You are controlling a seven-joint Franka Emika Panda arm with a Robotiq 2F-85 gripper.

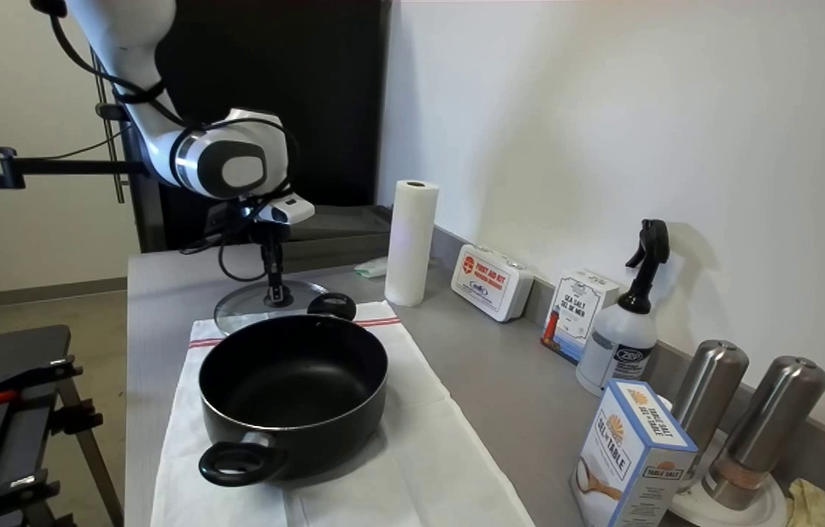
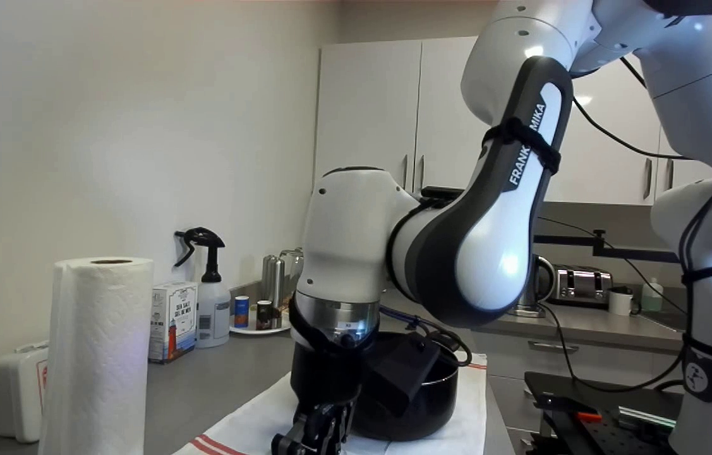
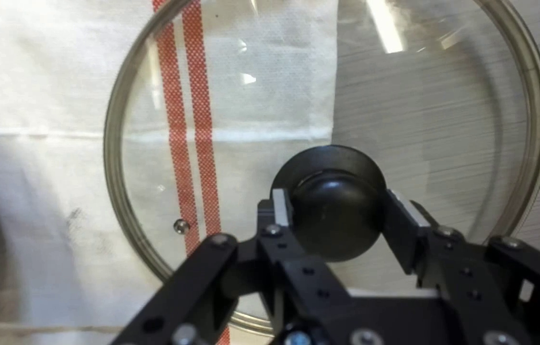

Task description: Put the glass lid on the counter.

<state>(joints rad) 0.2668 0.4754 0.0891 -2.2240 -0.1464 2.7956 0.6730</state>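
one glass lid, roughly level, knob upward, pinched between fingers

A black pot stands on a white cloth, near a paper towel roll. Along the wall stand a first aid kit, a sea salt box, a spray bottle and two metal mills on a plate, with a table salt box beside them. An exterior view also shows a toaster.
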